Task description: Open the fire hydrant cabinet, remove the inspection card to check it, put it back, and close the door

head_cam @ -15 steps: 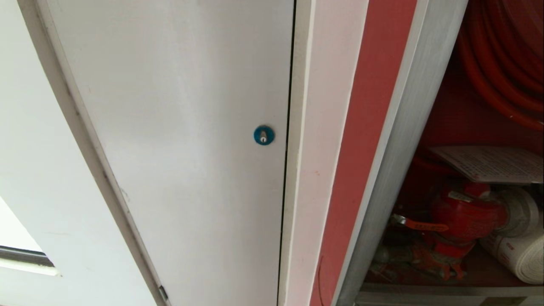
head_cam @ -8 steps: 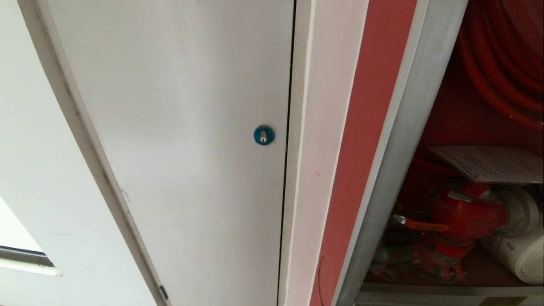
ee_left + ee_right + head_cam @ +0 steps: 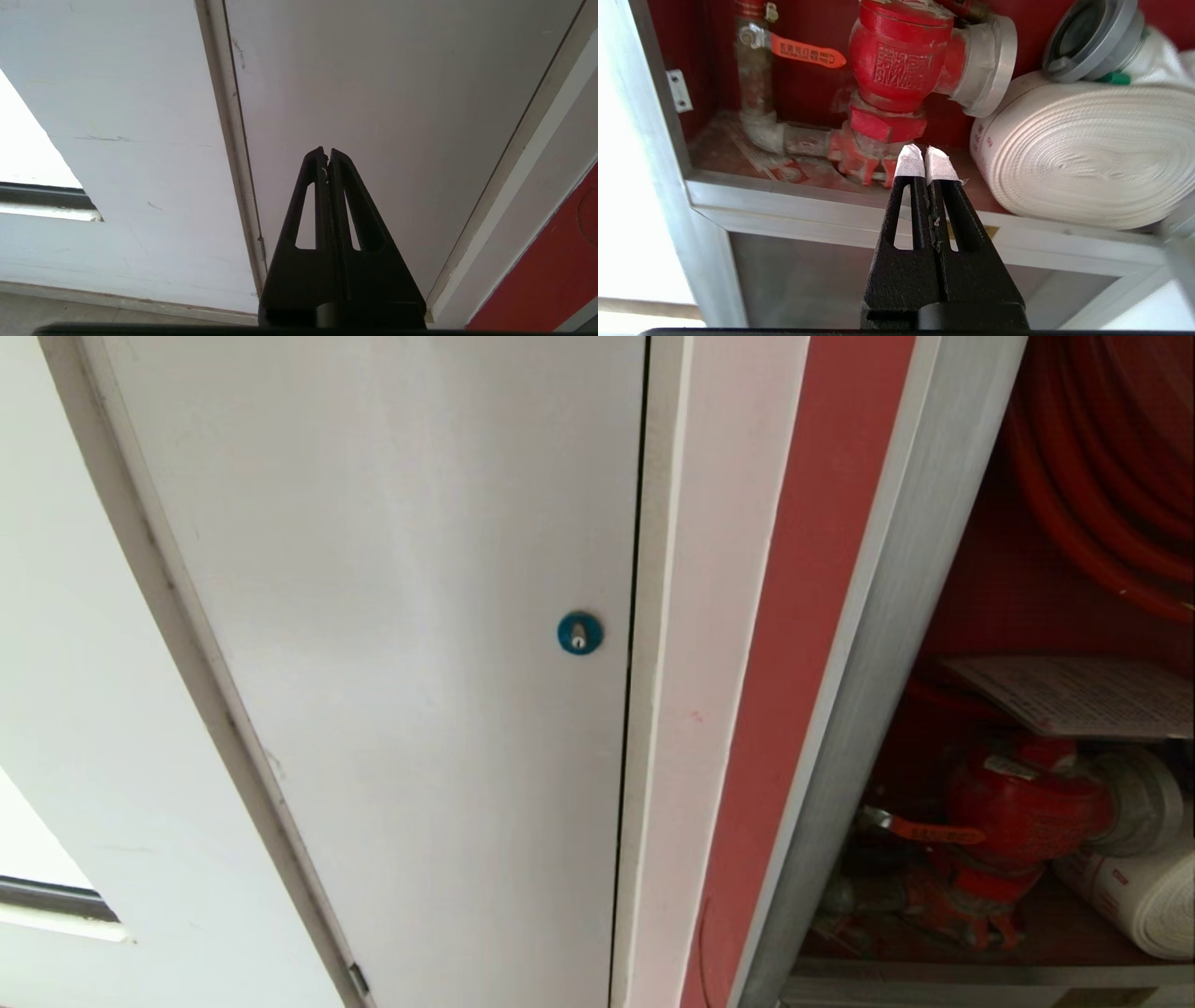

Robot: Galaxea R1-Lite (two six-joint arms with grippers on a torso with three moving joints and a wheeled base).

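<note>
The fire hydrant cabinet [image 3: 868,644] stands open at the right of the head view, with a brushed aluminium frame and a red interior. Inside, the pale inspection card [image 3: 1074,695] lies on top of the red valve [image 3: 1022,812], below the red hose reel [image 3: 1102,457]. The door is out of view. My right gripper [image 3: 925,151] is shut and empty. Its white-taped tips are just outside the cabinet's lower frame rail [image 3: 831,205], pointing at the base of the valve [image 3: 896,60]. My left gripper [image 3: 326,151] is shut and empty, facing a white panel. Neither gripper shows in the head view.
A white panel door [image 3: 401,616] with a round blue lock [image 3: 580,633] fills the left and middle. A white rolled hose [image 3: 1092,149] with a metal coupling [image 3: 1092,37] lies beside the valve. An orange lever handle [image 3: 808,53] sticks out from the pipe.
</note>
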